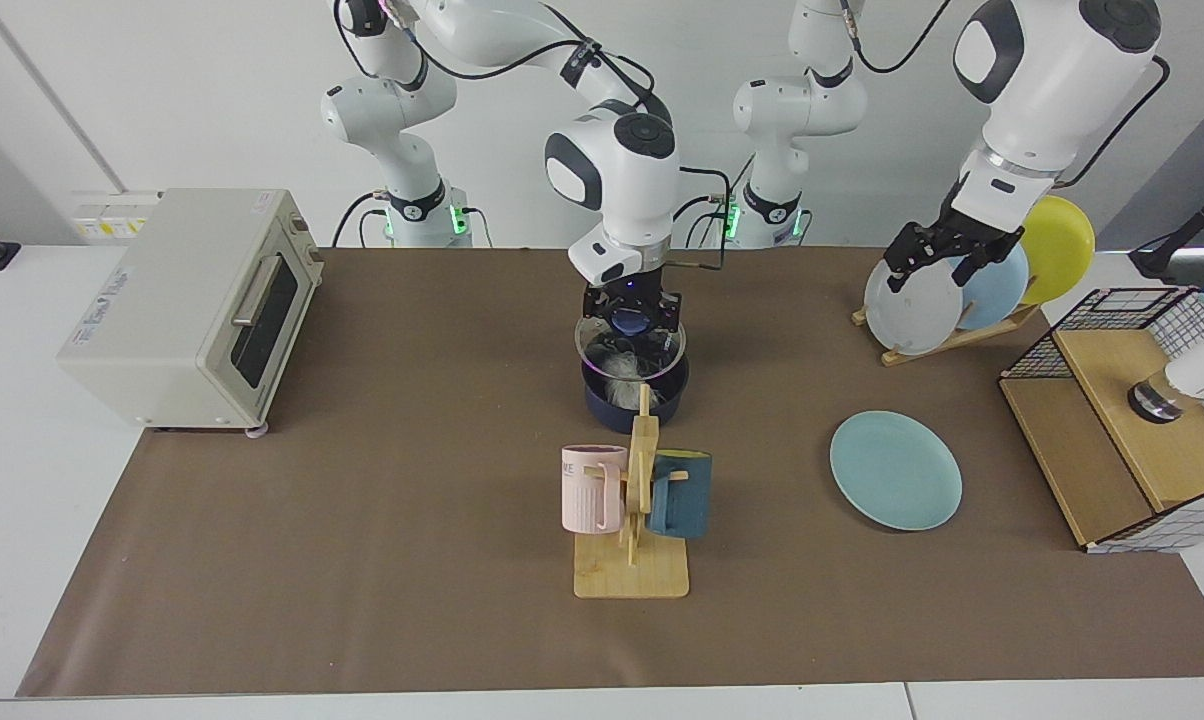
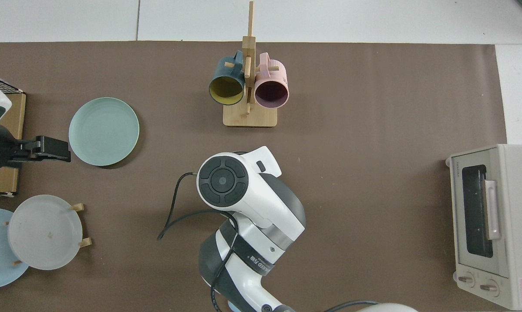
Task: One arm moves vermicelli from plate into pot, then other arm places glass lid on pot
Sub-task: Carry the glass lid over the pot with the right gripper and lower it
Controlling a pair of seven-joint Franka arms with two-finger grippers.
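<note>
The navy pot (image 1: 634, 402) stands mid-table, and the white vermicelli (image 1: 619, 388) shows inside it through the glass. My right gripper (image 1: 632, 312), with a blue light at its wrist, is shut on the blue knob of the glass lid (image 1: 630, 348). It holds the lid level just over the pot's rim. In the top view that arm's wrist (image 2: 224, 180) covers pot and lid. The teal plate (image 1: 895, 470) (image 2: 104, 131) lies bare. My left gripper (image 1: 947, 258) (image 2: 63, 149) hangs open and holds nothing, above the plate rack and beside the teal plate.
A wooden mug tree (image 1: 634, 520) with a pink and a dark teal mug stands right in front of the pot. A toaster oven (image 1: 192, 305) sits at one end. Racked plates (image 1: 947, 290) and a wire-and-wood basket (image 1: 1132, 420) stand at the other.
</note>
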